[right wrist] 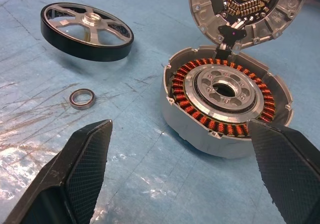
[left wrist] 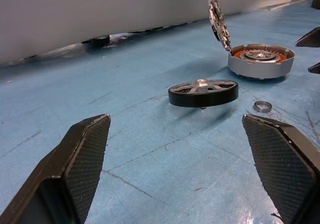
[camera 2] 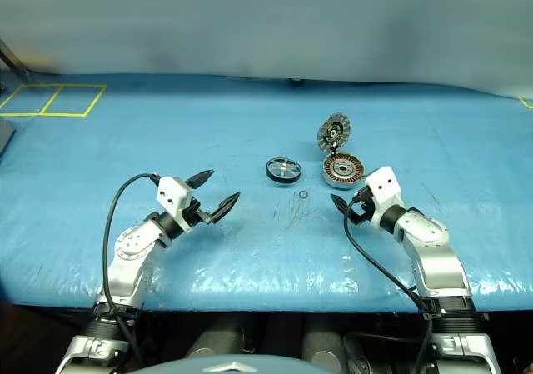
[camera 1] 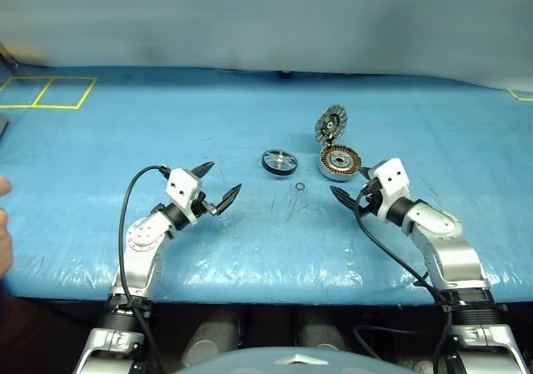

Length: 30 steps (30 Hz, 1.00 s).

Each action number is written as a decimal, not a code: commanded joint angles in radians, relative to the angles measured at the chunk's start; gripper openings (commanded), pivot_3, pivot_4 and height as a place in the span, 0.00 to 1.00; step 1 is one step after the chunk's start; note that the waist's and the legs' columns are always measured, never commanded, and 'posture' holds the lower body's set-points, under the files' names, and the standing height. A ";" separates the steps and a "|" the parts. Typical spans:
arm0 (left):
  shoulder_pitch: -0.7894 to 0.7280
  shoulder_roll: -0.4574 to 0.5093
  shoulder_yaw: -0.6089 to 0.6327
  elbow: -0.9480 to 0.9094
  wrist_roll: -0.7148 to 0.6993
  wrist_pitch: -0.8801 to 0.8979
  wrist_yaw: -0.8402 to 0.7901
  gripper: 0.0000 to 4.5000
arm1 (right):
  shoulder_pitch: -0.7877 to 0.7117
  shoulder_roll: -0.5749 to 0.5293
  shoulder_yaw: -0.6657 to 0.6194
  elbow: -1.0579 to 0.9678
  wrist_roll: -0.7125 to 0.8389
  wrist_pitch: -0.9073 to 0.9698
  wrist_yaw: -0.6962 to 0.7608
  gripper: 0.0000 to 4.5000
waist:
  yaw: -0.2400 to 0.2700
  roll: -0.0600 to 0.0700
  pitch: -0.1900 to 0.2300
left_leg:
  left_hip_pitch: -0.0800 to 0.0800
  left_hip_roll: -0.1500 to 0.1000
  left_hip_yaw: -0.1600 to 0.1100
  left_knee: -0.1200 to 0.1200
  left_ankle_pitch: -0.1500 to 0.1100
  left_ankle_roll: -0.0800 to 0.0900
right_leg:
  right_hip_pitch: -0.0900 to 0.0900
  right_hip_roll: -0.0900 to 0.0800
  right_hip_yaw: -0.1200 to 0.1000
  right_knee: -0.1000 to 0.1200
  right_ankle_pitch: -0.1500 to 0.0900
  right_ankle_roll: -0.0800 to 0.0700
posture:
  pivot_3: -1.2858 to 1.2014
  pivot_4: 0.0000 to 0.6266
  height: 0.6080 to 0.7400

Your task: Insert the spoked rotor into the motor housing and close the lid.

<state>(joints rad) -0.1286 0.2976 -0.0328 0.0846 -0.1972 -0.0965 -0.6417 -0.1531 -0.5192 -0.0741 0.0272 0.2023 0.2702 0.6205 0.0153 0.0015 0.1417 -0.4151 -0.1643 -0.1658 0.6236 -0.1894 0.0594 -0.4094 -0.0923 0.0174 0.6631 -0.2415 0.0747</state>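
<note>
Nothing of the job is done yet, as I read it. The motor housing sits open on the blue table, its copper windings bare and its centre empty. The lid stands up from the housing's far rim, tilted open with its ribbed face toward me, seemingly joined there by a small hinge piece. The spoked rotor lies flat on the table to the left of the housing, near but apart from it. A small ring lies loose on my side of the gap between rotor and housing.

My left gripper hangs spread wide and empty, nearer me than the rotor and off to its left. My right gripper is likewise released and empty, close to the housing's near right side.

Still to do, I judge: pick up the rotor, seat it over the housing's hub, then swing the lid down.

Room is good. The table around the housing is bare on the far side, and its near edge lies well behind both hands. The upright lid is the one thing to steer around, along with that loose ring.
</note>
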 commanded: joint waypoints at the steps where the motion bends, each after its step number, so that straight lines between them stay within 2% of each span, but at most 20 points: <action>1: -0.008 -0.002 -0.003 -0.008 0.003 -0.023 0.000 1.00 | -0.018 -0.007 -0.005 -0.011 -0.002 -0.018 0.006 1.00 | 0.000 0.000 0.000 | 0.000 0.000 0.000 0.000 0.000 0.000 | 0.000 0.000 0.000 0.000 0.000 0.000 | 0.52 0.24 1.00; 30: -0.011 -0.003 -0.010 -0.005 0.003 -0.025 0.003 1.00 | -0.023 -0.007 0.002 -0.010 -0.023 -0.016 0.012 1.00 | 0.000 0.000 0.000 | 0.000 0.000 0.000 0.000 0.000 0.000 | 0.000 0.000 0.000 0.000 0.000 0.000 | 0.52 0.24 1.00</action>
<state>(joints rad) -0.1287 0.2970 -0.0455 0.0853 -0.1969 -0.0976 -0.6401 -0.1541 -0.5197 -0.0639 0.0318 0.1763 0.2693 0.6309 0.0153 0.0015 0.1416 -0.4151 -0.1643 -0.1657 0.6237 -0.1894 0.0593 -0.4094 -0.0923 0.0175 0.6631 -0.2415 0.0747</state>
